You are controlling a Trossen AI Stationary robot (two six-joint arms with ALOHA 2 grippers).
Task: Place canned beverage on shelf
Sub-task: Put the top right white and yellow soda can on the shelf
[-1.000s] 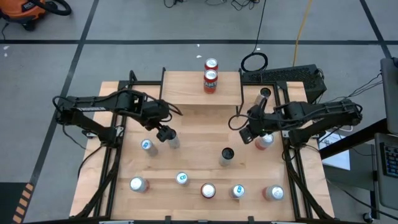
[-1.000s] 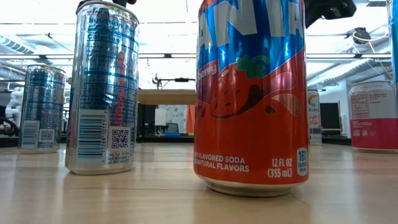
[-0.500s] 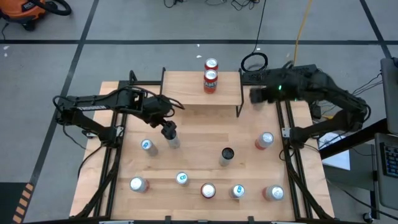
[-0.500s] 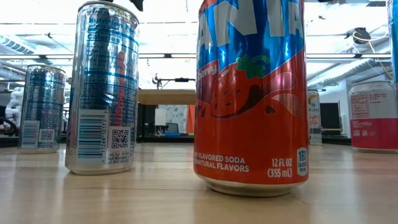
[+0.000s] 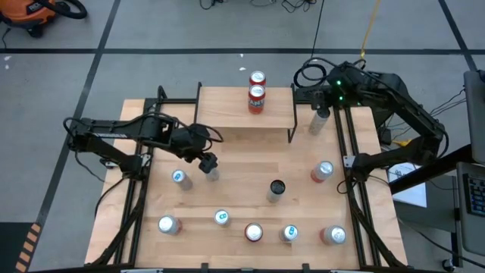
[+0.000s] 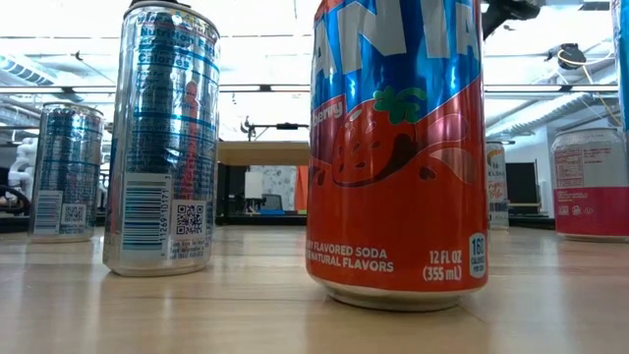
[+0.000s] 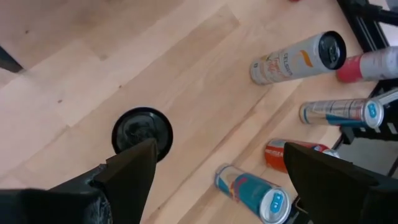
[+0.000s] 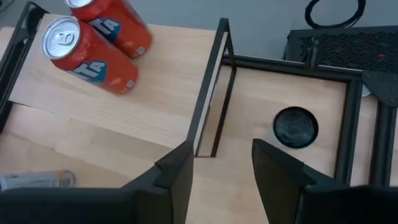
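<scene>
The shelf (image 5: 242,114) stands at the table's far middle with two red cans (image 5: 257,98) upright on its board (image 8: 124,93). My right gripper (image 5: 321,111) hovers right of the shelf, open, with nothing between its fingers (image 8: 221,171). A dark-topped can (image 8: 296,127) stands on the table just beyond them. My left gripper (image 5: 206,161) hangs open over the table's left middle, above a dark-topped can (image 7: 142,132) that shows beside one finger (image 7: 134,168), not between the two.
Several cans stand on the tabletop: a pink one (image 5: 322,171) at the right, a dark-topped one (image 5: 276,189) in the middle, and a row along the near edge (image 5: 253,232). Black frame rails (image 5: 350,152) run down both sides. The low view is filled by a red can (image 6: 393,147).
My right gripper has swung up and toward the table's far edge, from beside the pink can at the right to the spot right of the shelf. The pink can stays standing where it was.
</scene>
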